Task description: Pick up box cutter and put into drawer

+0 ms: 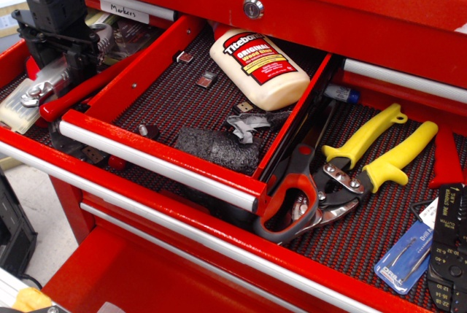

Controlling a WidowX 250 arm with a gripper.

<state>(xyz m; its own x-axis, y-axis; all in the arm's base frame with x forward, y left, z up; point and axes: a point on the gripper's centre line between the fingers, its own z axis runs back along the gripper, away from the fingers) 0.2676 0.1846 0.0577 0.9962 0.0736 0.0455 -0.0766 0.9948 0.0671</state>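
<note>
Currently, a red tool chest fills the view, with the black gripper (62, 54) lowered at the far left over the box cutter (40, 87), a silver-grey ribbed knife lying on the mesh beside a long red-handled tool (76, 90). The gripper sits right on top of the knife's upper half, but its fingers are hidden against the dark body, so whether they are apart or clamped on the knife cannot be told. The knife looks to be resting on the liner, not lifted. Judging by this, the task is at its start: the grasp is not plainly made, and the lift, the carry to the right and the release all remain. The drawer (157, 158), a narrow red tray with a silver front rail, stands open just right of the knife. Inside it lie one bottle of wood glue (259, 65), one dark rough block (217, 147), and several small bits of hardware. Further right, in the wide drawer, are one pair of yellow-handled snips (379, 154), one red-and-black handled cutter (288, 200), and one blue packet (403, 256).
</note>
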